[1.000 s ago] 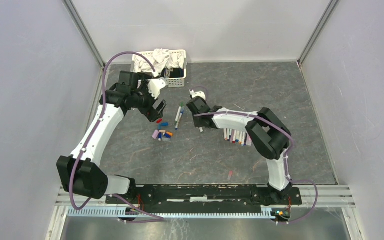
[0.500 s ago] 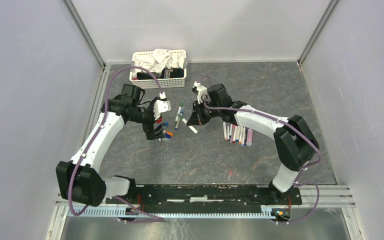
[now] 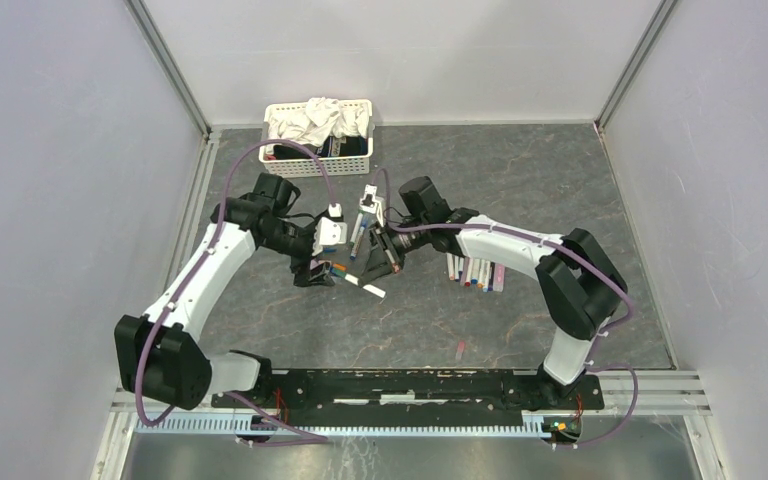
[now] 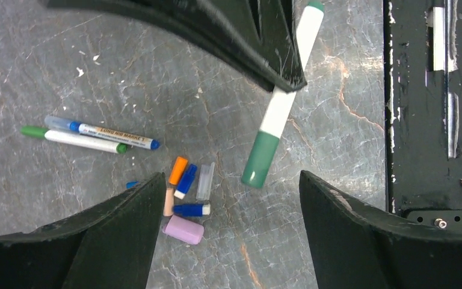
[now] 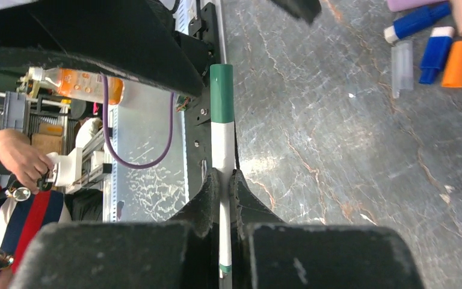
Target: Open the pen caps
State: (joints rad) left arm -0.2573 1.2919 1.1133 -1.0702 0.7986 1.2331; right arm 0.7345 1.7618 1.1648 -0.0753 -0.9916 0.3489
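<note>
within right gripper (image 5: 221, 182), pen (image 5: 222, 141), cap (image 5: 221, 90) outward

Top view: bright, even light from overhead, soft and diffuse. The arms (image 3: 200, 270) cast only faint, blurred shadows on the table (image 3: 520, 170), and the walls (image 3: 50, 150) come out pale and flat. Focus is sharp throughout; the corner posts (image 3: 167, 65) lean outward, a mild wide-angle effect. Left wrist view: table, pen (image 4: 278, 111) and caps (image 4: 186, 180) are crisp, while the left fingers (image 4: 78, 247), close to the lens, are near-black with little detail. Right wrist view: the right fingers (image 5: 203, 201) are dark and slightly soft, the pen is sharp, a pale sheen lies on the table at right, and the room beyond the edge is bright, partly washed out
</note>
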